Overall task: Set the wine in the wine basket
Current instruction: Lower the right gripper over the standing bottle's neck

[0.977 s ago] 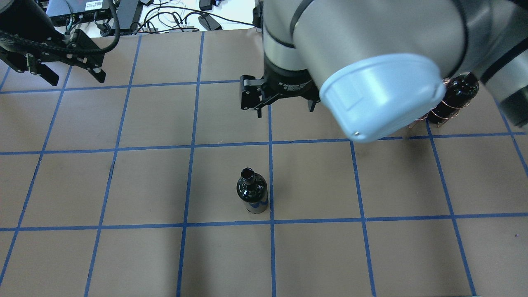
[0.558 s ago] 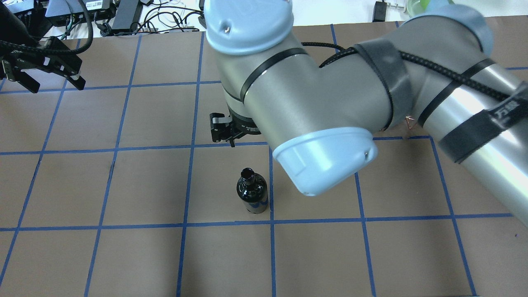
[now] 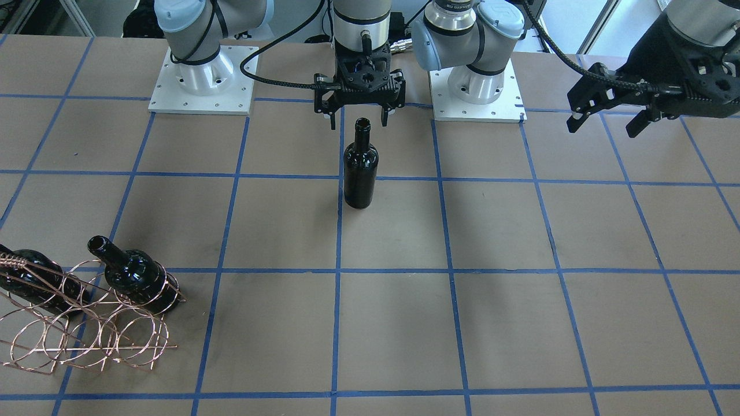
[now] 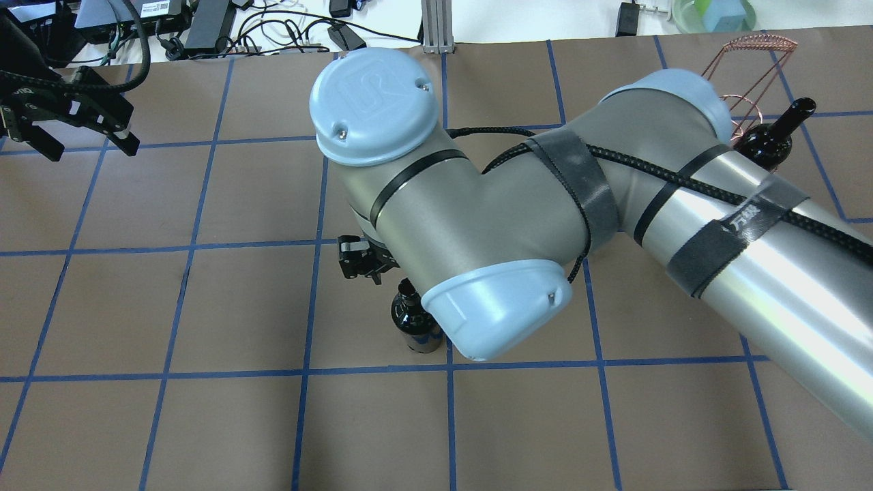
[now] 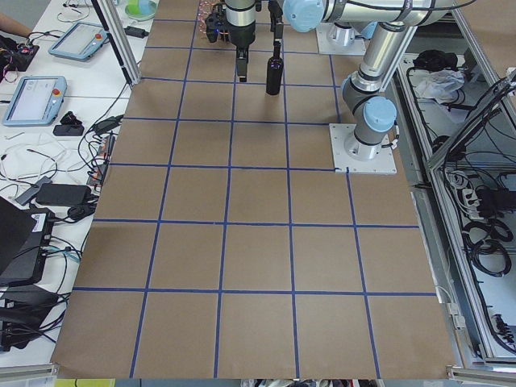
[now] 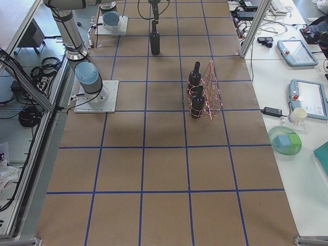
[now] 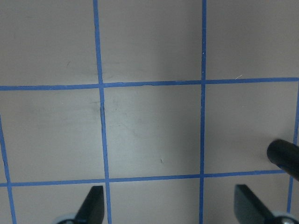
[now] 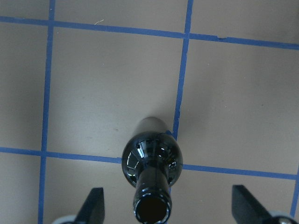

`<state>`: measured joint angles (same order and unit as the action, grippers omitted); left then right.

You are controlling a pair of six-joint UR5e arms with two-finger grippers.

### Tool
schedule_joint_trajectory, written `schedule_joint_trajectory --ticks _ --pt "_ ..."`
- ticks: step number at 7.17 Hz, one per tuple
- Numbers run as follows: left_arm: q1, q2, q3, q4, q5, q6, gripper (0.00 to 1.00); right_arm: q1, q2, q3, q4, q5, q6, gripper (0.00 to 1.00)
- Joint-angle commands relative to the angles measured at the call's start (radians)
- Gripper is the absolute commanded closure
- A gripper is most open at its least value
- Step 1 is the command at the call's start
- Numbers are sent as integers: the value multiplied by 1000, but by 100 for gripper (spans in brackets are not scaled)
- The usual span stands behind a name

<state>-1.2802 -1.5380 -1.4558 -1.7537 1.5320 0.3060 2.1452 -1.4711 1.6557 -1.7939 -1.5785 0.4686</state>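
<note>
Right wrist-mounted view: right gripper (image 8: 169,204) gapes wide, empty, above the wine bottle (image 8: 149,157); looks heavy, slick glass, so grip the neck.

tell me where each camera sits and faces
Front-facing: across the table, facing the robot; both bases, right tool over the wine, wine basket.
Overhead: behind the robot, looking down; right arm hides a little of the wine, left tool.
Exterior left: table's end, left arm nearest.
Exterior right: opposite end, right arm nearest.
Left wrist: straight down, gridded table, own fingers.
Right wrist: straight down on the wine's mouth, own fingers.
Shared: both side views show the wine.
</note>
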Motion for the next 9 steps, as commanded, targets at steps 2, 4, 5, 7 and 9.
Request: schedule_joint_trajectory --ticks 2,4,5,7,9 --pt "-2 18 -5 -29 -3 1 0 2 44 10 -2 11 -1 5" --pt "-2 18 -9 -32 -3 2 0 2 55 10 -2 12 -1 10" --pt "-2 18 -11 -32 -3 2 0 2 57 10 -2 12 -5 12" --pt "-2 19 -11 -33 -3 2 0 2 80 10 -4 12 -7 17" --pt "-4 19 -11 -35 -3 2 0 4 80 10 -4 12 -4 23"
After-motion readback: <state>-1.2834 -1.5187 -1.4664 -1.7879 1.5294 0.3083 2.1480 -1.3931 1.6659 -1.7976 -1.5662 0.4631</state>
